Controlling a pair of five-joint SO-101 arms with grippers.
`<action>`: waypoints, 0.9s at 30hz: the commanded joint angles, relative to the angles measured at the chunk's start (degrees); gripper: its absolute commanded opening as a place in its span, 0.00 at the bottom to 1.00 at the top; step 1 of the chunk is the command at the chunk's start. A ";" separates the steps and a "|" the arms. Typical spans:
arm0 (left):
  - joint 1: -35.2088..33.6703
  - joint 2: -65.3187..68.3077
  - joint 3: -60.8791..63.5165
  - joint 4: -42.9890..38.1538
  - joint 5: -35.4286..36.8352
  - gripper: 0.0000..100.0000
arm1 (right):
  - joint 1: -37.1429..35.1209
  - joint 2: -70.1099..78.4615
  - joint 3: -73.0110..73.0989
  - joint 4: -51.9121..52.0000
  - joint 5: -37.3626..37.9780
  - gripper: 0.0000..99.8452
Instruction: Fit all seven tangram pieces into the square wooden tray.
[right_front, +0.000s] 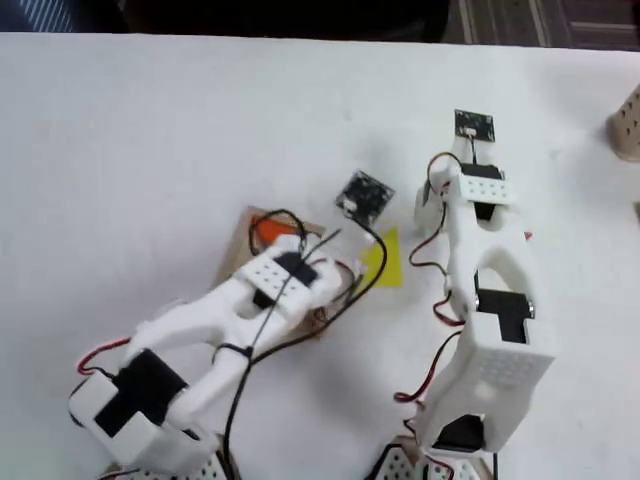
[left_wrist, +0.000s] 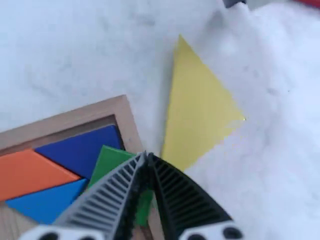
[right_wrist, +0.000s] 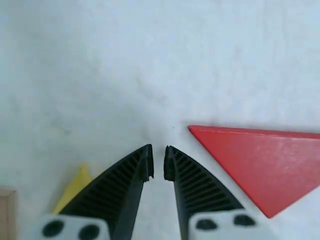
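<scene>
The square wooden tray (left_wrist: 127, 117) holds an orange piece (left_wrist: 30, 172), two blue pieces (left_wrist: 82, 147) and a green piece (left_wrist: 109, 161) at its corner. My left gripper (left_wrist: 147, 158) hovers shut just above the green piece and the tray's rim. Beside the tray, on the white table, lies a yellow triangle (left_wrist: 200, 112), also visible in the high view (right_front: 385, 258). My right gripper (right_wrist: 159, 167) is shut but for a narrow slit, with nothing between its fingers. It hangs over bare table next to a red triangle (right_wrist: 265, 167). In the high view the left arm (right_front: 285, 275) covers most of the tray (right_front: 245, 232).
A tan perforated object (right_front: 625, 125) stands at the table's far right edge. Cables (right_front: 345, 300) loop from the left arm over the tray's near side. The right arm (right_front: 480, 195) stands between the yellow triangle and the red triangle (right_front: 527, 237).
</scene>
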 joint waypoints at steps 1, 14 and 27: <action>1.71 0.04 -0.44 -1.49 0.18 0.02 | -0.48 -0.75 -2.46 -0.40 1.05 0.04; -6.99 2.95 -2.73 4.75 0.18 0.02 | -0.48 -0.57 -2.46 -0.48 1.05 0.04; -9.63 0.92 -3.87 8.97 0.18 0.02 | -0.57 -0.48 -2.46 -0.57 1.14 0.04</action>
